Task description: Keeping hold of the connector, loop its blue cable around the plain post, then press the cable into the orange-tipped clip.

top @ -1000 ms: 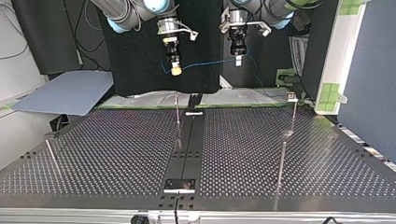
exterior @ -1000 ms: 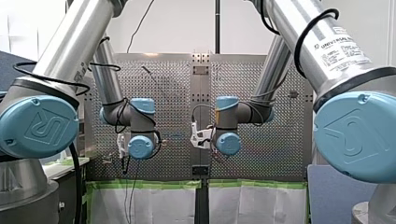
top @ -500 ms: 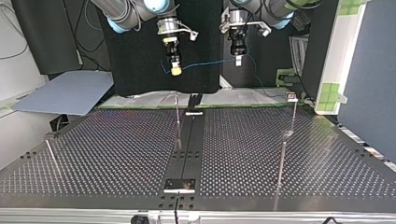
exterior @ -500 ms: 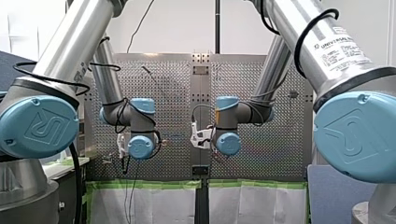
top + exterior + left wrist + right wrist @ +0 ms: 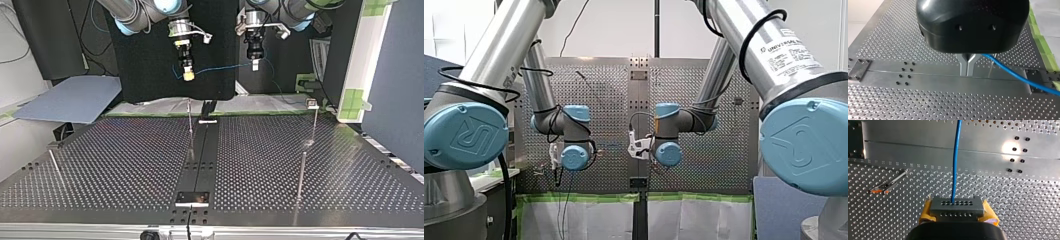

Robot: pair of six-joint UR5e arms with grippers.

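The right gripper pinches the grey multi-hole connector, the left gripper is clamped on its thin blue cable ahead; looping looks unstarted, so next comes circling the plain metal post

Small grey connector with two rows of tiny holes in its face, clamped level between the yellow pads of my right end effector, clear above the worktop. Thin blue cable out of the upper row, straight ahead over the centre strip, then strung through the air to my left end effector, caught at its closed metal fingers. Orange-tipped clip on the perforated surface off to one side, apart from the cable; thin plain post upright well away from the strip, not touched by the cable.
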